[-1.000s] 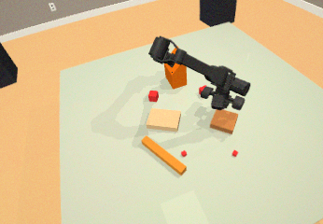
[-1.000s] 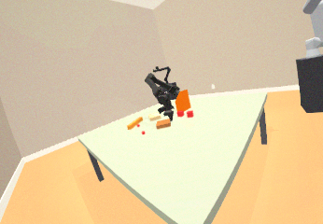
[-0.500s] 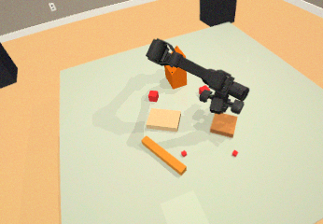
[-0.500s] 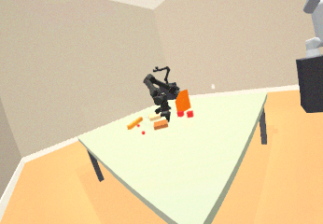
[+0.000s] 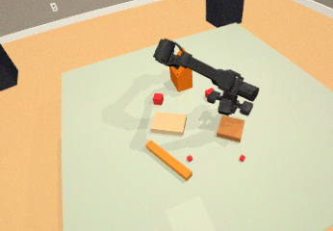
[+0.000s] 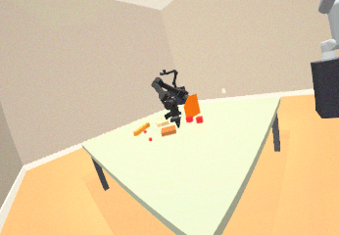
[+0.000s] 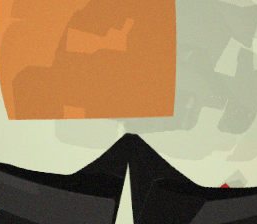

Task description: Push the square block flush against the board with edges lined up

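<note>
- The square block (image 5: 231, 128) (image 6: 169, 130) (image 7: 90, 60), brownish orange, lies flat on the pale green surface (image 5: 106, 190) (image 6: 196, 173) (image 7: 18, 142), apart from both other flat-lying pieces.
- My gripper (image 5: 226, 111) (image 6: 178, 125) (image 7: 129, 138) is closed with nothing between its fingers. It points down beside the block; my wrist view shows a small gap between its tips and the block's nearest edge.
- I see a cream flat piece (image 5: 168, 123) (image 6: 162, 122) near the block, its long side running roughly toward it in the top view.
- A long, narrow orange bar (image 5: 168, 160) (image 6: 141, 129) lies farther off, at a slant. I can't tell for certain which of these two is the board.
- Two tiny red cubes (image 5: 190, 158) (image 6: 150, 139) sit near the block and the bar.
- Two larger red cubes (image 5: 158, 99) (image 6: 199, 119) lie near a tall orange piece (image 5: 183, 82) (image 6: 192, 105).
- The black arm (image 5: 204, 68) (image 6: 174, 89) reaches across, partly hiding that tall piece from above.
</note>
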You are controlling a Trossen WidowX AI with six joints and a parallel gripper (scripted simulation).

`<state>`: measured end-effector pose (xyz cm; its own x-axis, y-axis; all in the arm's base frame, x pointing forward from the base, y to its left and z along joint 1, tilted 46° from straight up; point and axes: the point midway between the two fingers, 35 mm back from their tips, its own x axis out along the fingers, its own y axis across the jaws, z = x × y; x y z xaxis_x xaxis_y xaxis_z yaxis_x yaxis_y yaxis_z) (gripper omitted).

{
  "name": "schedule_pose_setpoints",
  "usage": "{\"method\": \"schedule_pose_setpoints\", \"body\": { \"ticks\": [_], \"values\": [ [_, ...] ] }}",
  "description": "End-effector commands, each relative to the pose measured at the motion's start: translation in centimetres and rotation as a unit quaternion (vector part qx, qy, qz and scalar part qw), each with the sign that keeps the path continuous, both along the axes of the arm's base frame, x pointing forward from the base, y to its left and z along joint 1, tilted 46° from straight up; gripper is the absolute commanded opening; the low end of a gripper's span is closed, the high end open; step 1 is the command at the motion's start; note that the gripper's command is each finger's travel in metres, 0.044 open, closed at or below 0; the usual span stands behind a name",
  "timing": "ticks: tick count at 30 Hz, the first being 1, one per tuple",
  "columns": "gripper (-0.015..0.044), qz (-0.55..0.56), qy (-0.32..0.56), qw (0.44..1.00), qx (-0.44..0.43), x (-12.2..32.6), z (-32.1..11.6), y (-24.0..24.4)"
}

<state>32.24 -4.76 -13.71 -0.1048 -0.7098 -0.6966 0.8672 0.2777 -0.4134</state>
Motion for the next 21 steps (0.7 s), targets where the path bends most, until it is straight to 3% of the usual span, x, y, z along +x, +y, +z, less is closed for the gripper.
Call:
{"method": "schedule_pose_setpoints", "body": {
  "ticks": [1,21],
  "values": [
    [0.0000,-0.004,0.002,1.000,0.001,-0.5,-0.6,0.3],
    [0.0000,-0.001,0.001,1.000,-0.001,-1.4,-1.1,2.8]
  ]
}}
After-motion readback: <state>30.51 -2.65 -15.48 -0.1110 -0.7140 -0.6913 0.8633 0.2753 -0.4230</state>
